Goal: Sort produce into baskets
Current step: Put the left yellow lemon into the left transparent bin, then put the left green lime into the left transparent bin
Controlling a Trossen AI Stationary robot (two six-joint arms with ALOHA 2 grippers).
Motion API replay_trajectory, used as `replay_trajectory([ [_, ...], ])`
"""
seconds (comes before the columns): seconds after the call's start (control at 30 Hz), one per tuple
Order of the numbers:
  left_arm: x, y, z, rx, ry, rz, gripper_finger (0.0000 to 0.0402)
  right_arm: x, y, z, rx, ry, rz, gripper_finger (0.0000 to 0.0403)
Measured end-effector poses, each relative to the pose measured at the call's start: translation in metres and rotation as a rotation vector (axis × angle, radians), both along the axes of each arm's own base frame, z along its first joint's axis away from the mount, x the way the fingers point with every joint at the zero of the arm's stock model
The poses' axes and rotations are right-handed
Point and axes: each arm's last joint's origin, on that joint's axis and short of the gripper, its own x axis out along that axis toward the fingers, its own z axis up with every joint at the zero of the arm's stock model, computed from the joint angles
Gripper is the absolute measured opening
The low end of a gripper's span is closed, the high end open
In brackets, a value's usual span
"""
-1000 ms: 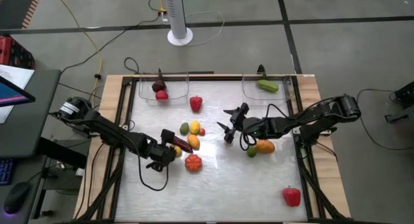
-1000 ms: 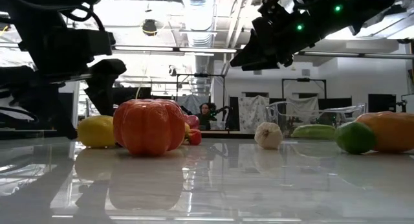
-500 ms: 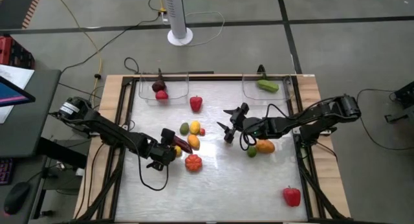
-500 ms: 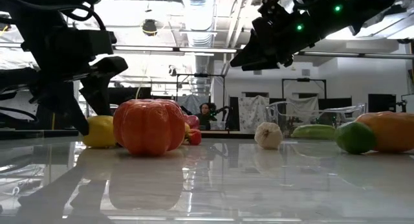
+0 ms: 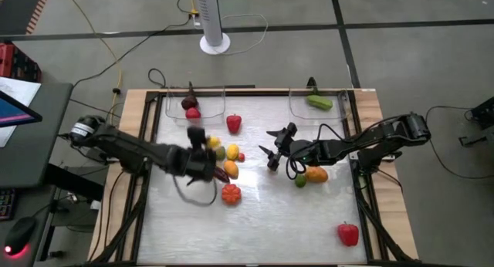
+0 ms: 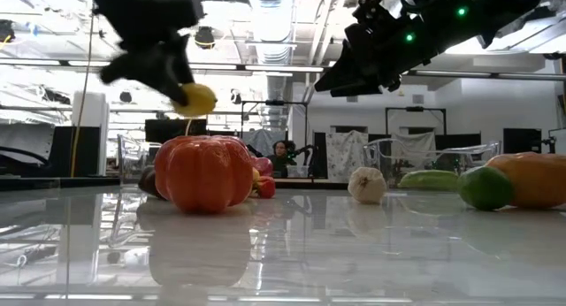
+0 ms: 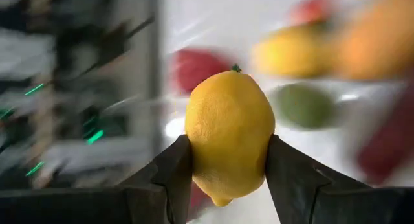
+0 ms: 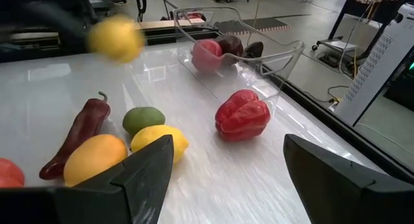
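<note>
On my overhead feed the left gripper (image 5: pixel 202 150) is a motion smear, so I can't make out its fingers there, and the lemon (image 5: pixel 213 143) it carries is only a small yellow fleck beside it. From the left wrist camera everything behind that lemon (image 7: pixel 229 132) is blurred into colour patches I can't name with confidence. In the low view the orange tomato (image 6: pixel 203 172) hides most of the produce behind it, and the right arm's upper part is cut off by the top edge, but I can see its fingertips there.
</note>
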Motion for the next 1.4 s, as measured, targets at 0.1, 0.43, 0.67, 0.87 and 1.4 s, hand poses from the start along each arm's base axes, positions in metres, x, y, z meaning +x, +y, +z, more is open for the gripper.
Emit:
replay_trajectory([
  [0.1,0.002,0.033,0.002,0.053,0.009,0.126,0.0151,0.0,0.001,0.0,0.009,-0.002,0.007,0.032],
  [0.43,-0.01,0.126,0.002,0.019,0.039,0.433,0.0181,0.0,0.004,0.0,0.011,-0.001,0.016,0.032],
  [0.67,-0.012,0.14,0.002,-0.026,0.035,0.443,0.0296,0.0,0.003,0.0,0.008,0.0,0.016,0.032],
  [0.87,-0.002,0.112,-0.001,-0.155,0.046,0.27,0.0328,0.0,0.003,0.0,0.008,0.0,0.017,0.032],
  [1.4,0.033,0.065,-0.023,-0.621,-0.151,0.171,0.0324,0.0,0.005,0.0,0.024,-0.01,0.024,0.032],
])
